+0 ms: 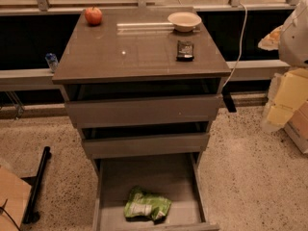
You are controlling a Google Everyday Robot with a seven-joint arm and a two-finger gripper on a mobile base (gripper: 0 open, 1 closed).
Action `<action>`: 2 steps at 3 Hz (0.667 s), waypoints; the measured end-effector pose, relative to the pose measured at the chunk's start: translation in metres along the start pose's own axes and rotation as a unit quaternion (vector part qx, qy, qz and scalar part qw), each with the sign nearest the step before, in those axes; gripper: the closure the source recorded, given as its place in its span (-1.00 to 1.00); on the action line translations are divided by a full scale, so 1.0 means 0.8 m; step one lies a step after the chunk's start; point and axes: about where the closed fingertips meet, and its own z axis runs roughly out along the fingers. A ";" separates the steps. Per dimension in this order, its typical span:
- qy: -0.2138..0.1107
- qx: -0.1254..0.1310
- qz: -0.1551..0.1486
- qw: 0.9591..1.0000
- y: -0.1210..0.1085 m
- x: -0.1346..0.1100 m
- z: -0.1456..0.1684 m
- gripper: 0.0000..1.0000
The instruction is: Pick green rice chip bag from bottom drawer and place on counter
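The green rice chip bag (147, 206) lies crumpled on the grey floor of the open bottom drawer (159, 177), near its front edge and slightly left of centre, with its white label patch facing up. The counter (134, 52) is the glossy grey-brown top of the cabinet. My gripper is in the camera view. Its pale grey bulk (296, 30) shows at the upper right edge, far from the drawer and the bag.
On the counter are a red apple (93, 15) at the back left, a white bowl (184, 20) at the back right and a small black packet (185, 50). The two upper drawers are partly open. My gripper's yellow fingers show at right, and a black bar (37, 184) lies at left.
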 end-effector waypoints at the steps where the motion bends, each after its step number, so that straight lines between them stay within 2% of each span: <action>1: -0.002 0.004 -0.001 1.000 0.000 -0.001 0.000 -1.00; 2: -0.029 0.002 0.005 1.000 0.004 -0.003 0.033 -1.00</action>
